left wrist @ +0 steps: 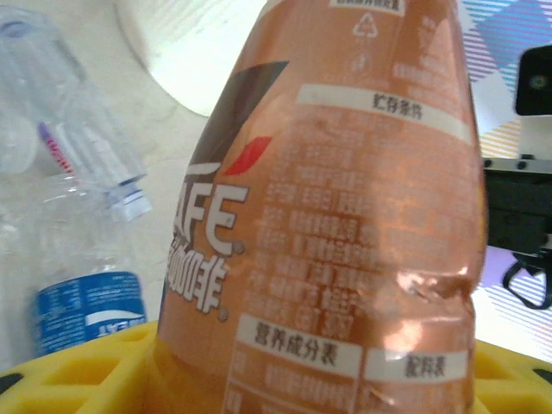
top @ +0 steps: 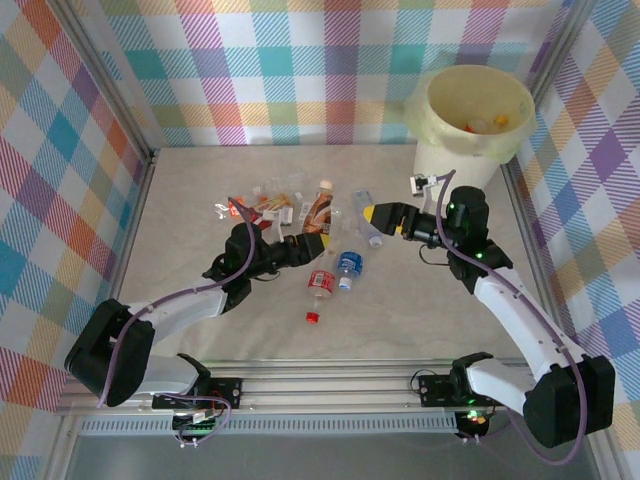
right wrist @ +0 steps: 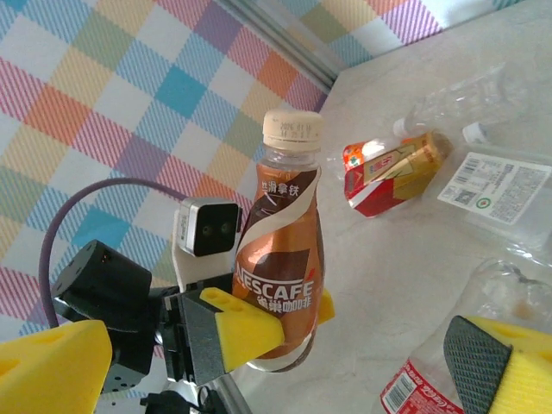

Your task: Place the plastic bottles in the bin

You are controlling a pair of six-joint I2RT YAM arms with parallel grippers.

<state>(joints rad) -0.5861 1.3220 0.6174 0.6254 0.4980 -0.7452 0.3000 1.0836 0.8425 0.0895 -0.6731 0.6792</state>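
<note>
Crinkled clear plastic bottles [top: 270, 205] with orange, red and blue labels lie scattered on the pale matte table [top: 180, 220]. The left gripper [top: 312, 243] has its yellow foam pads clamped on a glossy copper-brown coffee bottle [right wrist: 280, 259] with a cream cap, at mid-table. The right gripper [top: 382, 214] stands wide apart, holding nothing. The round cream bin [top: 440, 145], bag-lined, sits in the far right corner.

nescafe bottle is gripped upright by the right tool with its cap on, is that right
No. The nescafe bottle is gripped upright with its cap on by the left tool, not the right. The right wrist view shows it; the right tool stands open.
</note>
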